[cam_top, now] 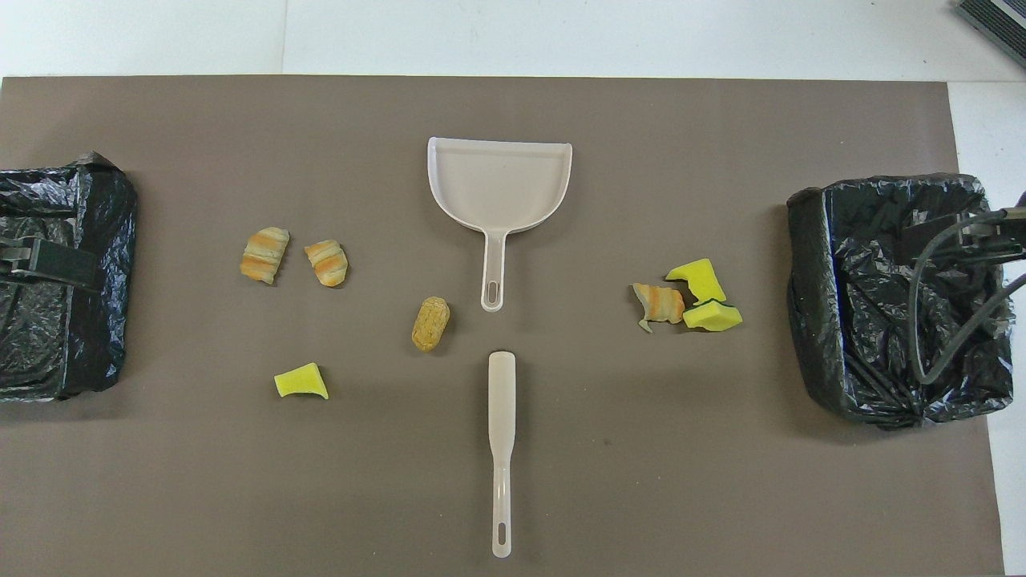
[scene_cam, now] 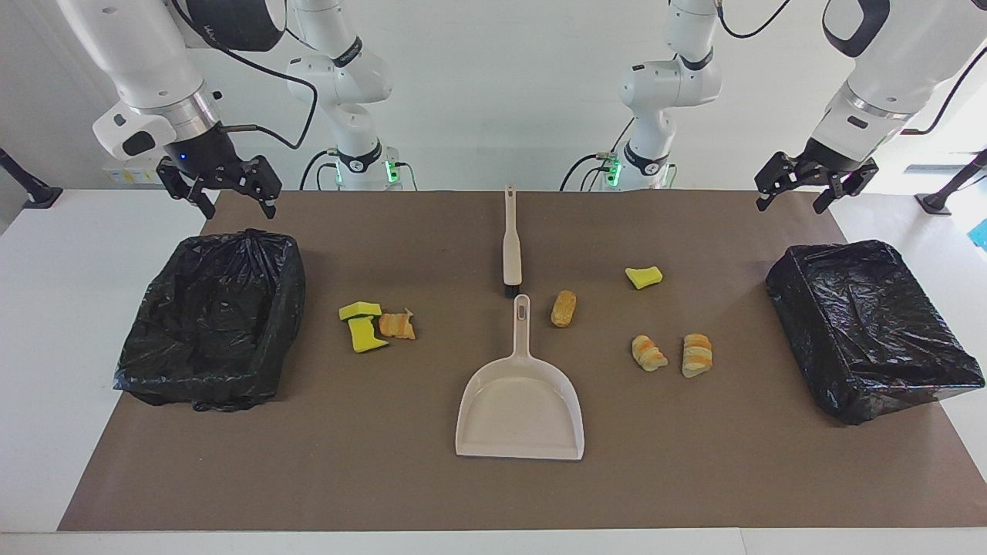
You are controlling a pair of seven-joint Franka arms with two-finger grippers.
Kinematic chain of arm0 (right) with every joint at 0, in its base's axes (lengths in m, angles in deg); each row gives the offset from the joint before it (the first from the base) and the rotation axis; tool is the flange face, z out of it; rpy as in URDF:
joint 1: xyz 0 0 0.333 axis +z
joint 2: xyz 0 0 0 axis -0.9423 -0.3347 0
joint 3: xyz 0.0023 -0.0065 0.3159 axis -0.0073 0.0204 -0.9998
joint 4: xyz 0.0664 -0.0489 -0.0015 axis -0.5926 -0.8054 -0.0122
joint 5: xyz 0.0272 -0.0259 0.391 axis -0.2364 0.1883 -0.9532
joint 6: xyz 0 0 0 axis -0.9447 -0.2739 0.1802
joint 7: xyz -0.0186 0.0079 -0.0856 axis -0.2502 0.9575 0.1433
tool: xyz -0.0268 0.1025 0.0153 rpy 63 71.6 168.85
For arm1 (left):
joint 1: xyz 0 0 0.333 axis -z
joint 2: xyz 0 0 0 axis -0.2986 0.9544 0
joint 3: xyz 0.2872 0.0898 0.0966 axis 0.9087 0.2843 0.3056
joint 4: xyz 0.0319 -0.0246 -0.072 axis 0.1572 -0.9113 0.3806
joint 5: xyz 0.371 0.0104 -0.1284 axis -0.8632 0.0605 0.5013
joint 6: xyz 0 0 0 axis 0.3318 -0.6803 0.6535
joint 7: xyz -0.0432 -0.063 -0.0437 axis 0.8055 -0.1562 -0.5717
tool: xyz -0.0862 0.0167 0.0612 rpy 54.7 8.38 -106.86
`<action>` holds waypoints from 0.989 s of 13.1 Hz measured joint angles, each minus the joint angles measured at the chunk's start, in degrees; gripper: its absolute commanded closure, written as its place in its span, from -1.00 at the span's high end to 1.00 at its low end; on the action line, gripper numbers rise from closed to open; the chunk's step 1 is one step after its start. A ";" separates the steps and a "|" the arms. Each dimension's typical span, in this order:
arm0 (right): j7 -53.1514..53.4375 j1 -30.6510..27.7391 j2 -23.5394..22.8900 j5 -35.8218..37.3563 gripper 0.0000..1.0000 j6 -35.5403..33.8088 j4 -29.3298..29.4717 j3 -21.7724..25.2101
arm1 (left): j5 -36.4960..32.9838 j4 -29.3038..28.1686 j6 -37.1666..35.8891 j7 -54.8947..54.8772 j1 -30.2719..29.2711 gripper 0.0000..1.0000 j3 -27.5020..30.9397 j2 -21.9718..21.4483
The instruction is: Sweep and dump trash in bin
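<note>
The beige dustpan lies mid-table, handle toward the robots; it also shows in the overhead view. The beige brush lies in line with it, nearer the robots. The trash is scattered. Two yellow-green sponge chunks and a striped bread piece lie toward the right arm's end. A bread roll lies beside the dustpan handle. A sponge chunk and two bread pieces lie toward the left arm's end. My right gripper and left gripper hang open and empty, each over a bin.
A bin lined with a black bag stands at the right arm's end of the brown mat. A second black-lined bin stands at the left arm's end. White table shows around the mat.
</note>
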 measured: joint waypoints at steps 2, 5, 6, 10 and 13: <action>0.00 0.00 0.00 0.00 1.00 0.00 0.00 0.00 | 0.01 -0.34 -0.08 0.00 0.07 1.00 -0.33 -0.01; 0.00 0.00 0.00 0.00 1.00 0.00 0.00 0.00 | 0.18 -1.43 -0.28 -0.02 0.03 1.00 -0.40 -0.35; 0.00 0.00 0.00 0.00 1.00 0.00 0.00 0.00 | 0.42 -1.74 -0.33 -0.02 0.03 1.00 -0.38 -0.50; 0.00 0.00 0.00 0.00 1.00 0.00 0.00 0.00 | 2.49 -5.31 0.39 -0.04 0.08 1.00 -0.56 -2.15; 0.00 0.00 0.00 0.00 1.00 0.00 0.00 0.00 | 5.12 -10.08 5.98 -0.09 2.26 1.00 -0.90 -3.26</action>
